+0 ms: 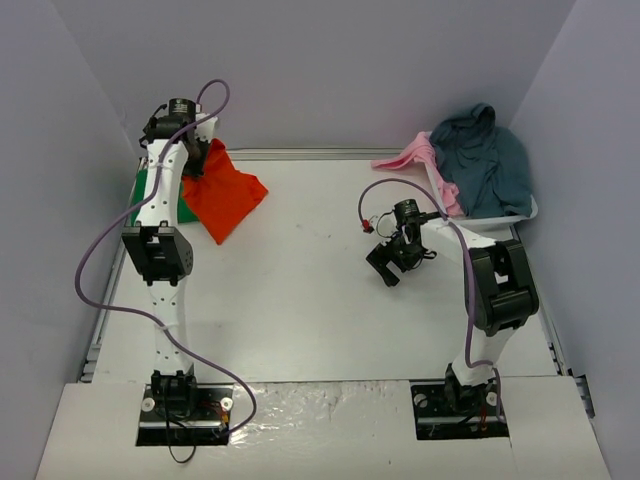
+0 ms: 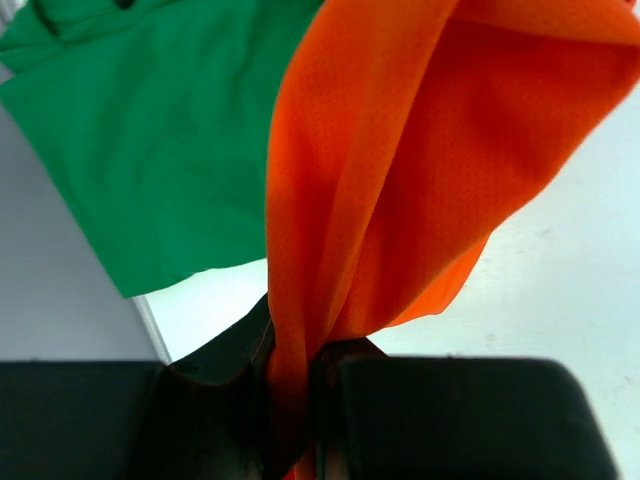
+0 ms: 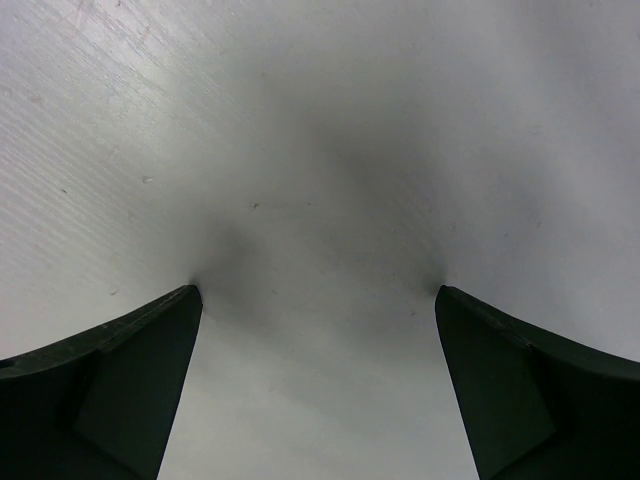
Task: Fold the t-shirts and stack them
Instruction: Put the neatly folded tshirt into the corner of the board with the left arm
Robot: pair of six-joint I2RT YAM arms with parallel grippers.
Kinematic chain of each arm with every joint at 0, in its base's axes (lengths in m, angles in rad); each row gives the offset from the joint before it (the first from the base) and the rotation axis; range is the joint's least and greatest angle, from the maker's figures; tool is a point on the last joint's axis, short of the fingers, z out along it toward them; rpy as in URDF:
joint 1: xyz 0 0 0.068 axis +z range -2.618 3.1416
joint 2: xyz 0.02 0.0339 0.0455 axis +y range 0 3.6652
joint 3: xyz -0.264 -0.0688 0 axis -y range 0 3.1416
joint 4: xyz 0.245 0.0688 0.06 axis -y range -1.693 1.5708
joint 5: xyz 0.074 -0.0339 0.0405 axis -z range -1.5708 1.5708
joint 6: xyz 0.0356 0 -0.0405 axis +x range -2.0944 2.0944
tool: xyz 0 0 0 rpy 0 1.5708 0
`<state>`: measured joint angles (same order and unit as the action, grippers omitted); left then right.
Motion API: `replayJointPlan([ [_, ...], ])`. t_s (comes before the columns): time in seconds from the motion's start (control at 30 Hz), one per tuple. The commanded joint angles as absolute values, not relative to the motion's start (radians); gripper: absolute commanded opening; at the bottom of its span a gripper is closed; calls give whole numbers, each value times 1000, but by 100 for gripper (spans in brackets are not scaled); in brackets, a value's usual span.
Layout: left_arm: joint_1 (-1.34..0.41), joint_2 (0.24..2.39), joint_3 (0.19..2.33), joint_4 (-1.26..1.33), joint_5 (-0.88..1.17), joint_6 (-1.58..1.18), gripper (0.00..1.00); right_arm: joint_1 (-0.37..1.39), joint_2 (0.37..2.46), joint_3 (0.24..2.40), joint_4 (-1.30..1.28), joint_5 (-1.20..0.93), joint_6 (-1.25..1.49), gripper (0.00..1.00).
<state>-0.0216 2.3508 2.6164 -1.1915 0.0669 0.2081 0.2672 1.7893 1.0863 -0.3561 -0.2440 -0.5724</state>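
At upper left of the top view, the left gripper [image 1: 190,170] pinches a bunched edge of the orange shirt [image 1: 228,195], which drapes rightward; the green shirt [image 2: 150,150] lies flat just left of it. At centre-right, the right gripper [image 1: 393,262] hangs wide open and empty, well apart from both shirts.

The orange t-shirt [image 2: 400,180] – fine-meshed matt cloth; green t-shirt [image 2: 150,150] (at ten o'clock) smoother matt cloth; bench [image 3: 320,150] faintly scratched, dull.

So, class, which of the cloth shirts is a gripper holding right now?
The bright orange cloth t-shirt, pinched in the left gripper; the solid green t-shirt lies flat beside it, ungripped.
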Motion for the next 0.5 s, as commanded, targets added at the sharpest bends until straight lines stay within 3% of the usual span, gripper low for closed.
replayJointPlan([
  [0.0, -5, 2275, 2638, -1140, -23, 209, 2, 264, 1804, 1083, -391, -229, -575, 100],
  [0.47, 41, 2257, 2648, -1104, 73, 140, 2, 268, 1828, 1083, -397, -213, -583, 100],
])
